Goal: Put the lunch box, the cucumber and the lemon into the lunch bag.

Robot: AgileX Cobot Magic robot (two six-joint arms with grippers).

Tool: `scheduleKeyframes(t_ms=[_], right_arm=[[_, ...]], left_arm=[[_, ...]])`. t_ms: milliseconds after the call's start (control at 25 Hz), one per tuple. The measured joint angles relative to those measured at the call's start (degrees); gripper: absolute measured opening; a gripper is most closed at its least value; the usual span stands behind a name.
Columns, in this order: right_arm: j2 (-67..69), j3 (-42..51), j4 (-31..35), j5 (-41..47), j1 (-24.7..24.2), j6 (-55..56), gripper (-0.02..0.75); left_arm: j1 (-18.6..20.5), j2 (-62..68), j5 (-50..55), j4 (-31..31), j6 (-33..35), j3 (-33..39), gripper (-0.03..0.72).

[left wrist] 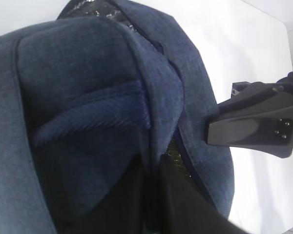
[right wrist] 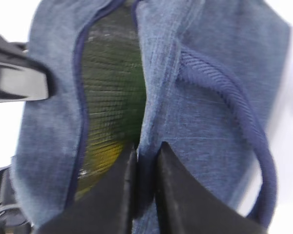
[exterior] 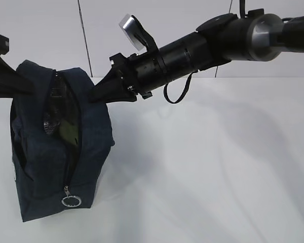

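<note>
The right tool (right wrist: 145, 161) was pinched on the fabric rim of the dark navy boxy fabric lunch bag (exterior: 50, 167), beside its open zipper; the left tool (exterior: 12, 83) was clamped on the opposite rim. The bag stood on the white worktop (exterior: 218, 167). Its cloth looked soft and limp, so the stitched edges seemed the best hold. Inside, only green and yellow tints showed through dark mesh; the contents could not be identified

I see bright, even light overhead; the white desk (exterior: 218, 167) shows soft, faint shadows. Both wrist views are blurred close up, the fingers (right wrist: 107, 200) smeared dark, backgrounds blown out white.
</note>
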Motion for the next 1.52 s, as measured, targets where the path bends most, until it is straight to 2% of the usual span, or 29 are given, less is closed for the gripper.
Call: scheduleKeyframes(t_ms=[120, 320, 480, 800, 1040, 1280, 1520], right_arm=[[-0.3, -0.1, -0.9, 0.4, 0.0, 0.4, 0.109], [-4.0, -0.1, -8.1, -0.1, 0.0, 2.6, 0.036], [-7.7, -0.1, -11.7, -0.2, 0.0, 4.9, 0.022], [-11.6, -0.1, -21.8, -0.5, 0.0, 13.5, 0.021], [-13.4, -0.1, -28.8, -0.2, -0.5, 20.8, 0.021], [-17.2, -0.1, -35.5, 0.2, -1.4, 25.0, 0.021], [-20.1, -0.1, -43.0, 1.9, -1.6, 31.3, 0.021]], left_arm=[[0.0, 0.0, 0.2, -1.5, 1.7, 0.0, 0.021], [0.0, 0.0, 1.3, -7.2, 6.5, 0.1, 0.021], [-0.6, 0.0, 1.9, -9.6, 8.4, 0.1, 0.021], [-8.9, 0.0, -0.4, -11.9, 10.0, 0.1, 0.021], [-12.1, 0.1, -3.1, -14.5, 11.0, 0.1, 0.022], [-12.6, 2.9, -3.7, -20.6, 15.0, 0.1, 0.021], [-12.7, 6.6, -4.2, -30.1, 22.4, 0.1, 0.021]])
